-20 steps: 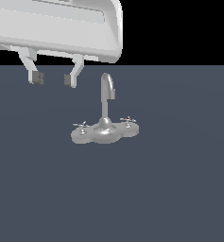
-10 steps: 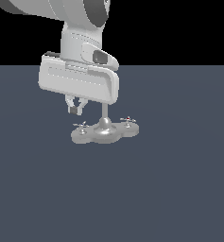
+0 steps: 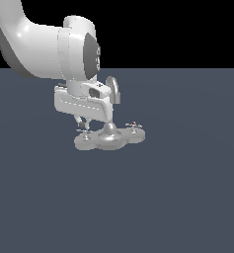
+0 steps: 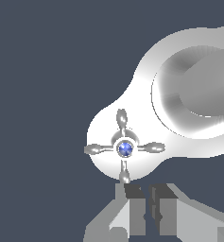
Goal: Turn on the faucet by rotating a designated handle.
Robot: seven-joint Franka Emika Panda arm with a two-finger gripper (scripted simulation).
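Flat dark grey-blue floor [image 3: 187,197] under a black backdrop. Toward the exterior view's left, gripper [image 3: 83,123] lowered over the designated handle [image 4: 124,148], a cross knob with a blue centre; fingers [image 4: 136,208] nearly together, just beside one spoke. Faucet [image 3: 109,136] mid-floor; red-dotted knob [image 3: 133,125] on the exterior view's right.

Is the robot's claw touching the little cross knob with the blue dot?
Cannot tell. In the wrist view the claw sits right at one arm of the designated handle, its fingertips nearly together, but neither contact nor gap shows plainly.
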